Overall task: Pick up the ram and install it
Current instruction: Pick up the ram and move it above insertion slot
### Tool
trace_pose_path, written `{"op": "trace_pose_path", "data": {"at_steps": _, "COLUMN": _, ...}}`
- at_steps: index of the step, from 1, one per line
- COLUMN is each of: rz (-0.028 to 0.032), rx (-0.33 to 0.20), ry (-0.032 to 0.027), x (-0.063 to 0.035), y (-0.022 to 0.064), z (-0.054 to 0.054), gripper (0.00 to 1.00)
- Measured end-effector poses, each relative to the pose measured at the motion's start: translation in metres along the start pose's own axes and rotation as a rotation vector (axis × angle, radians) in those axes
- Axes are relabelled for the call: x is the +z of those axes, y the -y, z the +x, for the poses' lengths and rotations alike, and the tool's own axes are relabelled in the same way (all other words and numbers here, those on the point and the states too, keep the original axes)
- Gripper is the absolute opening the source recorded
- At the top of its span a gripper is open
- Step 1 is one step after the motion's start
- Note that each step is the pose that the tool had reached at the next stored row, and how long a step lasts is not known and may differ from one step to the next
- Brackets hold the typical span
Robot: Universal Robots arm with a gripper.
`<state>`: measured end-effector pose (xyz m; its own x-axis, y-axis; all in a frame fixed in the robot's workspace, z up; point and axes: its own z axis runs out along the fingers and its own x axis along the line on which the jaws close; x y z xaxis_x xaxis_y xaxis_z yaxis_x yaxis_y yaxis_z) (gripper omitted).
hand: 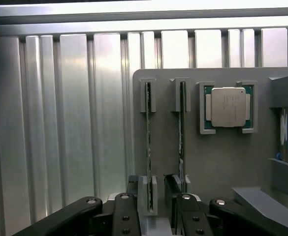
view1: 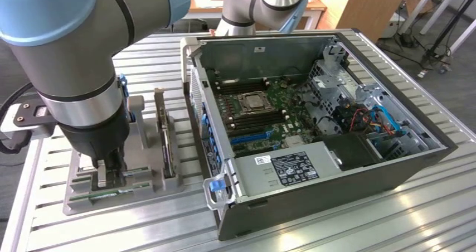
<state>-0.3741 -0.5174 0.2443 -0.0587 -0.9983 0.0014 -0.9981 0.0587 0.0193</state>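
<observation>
My fingers [hand: 173,187] stand wide apart, gripping nothing, straddling the near end of the ram [hand: 147,132], which stands on edge in its grey holder [hand: 222,162] on the table [hand: 75,123]. It looks light, stiff and fragile, so I judge its flat faces the place to pinch.

Grey holder [hand: 217,162] is lying on the slatted table [hand: 75,123], carrying a silver processor [hand: 228,106], a spare stick [hand: 181,128] and the ram [hand: 147,142], whose end the gripper [hand: 151,189] is straddling, jaws apart.
</observation>
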Motion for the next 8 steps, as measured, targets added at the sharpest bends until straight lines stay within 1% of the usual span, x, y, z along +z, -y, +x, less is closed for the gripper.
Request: {"op": "trace_pose_path", "data": {"at_steps": 8, "rz": -0.0003, "rx": -0.005, "ry": -0.0001, "x": 0.0112, "y": 0.0003, "z": 0.0003, "gripper": 0.36}}
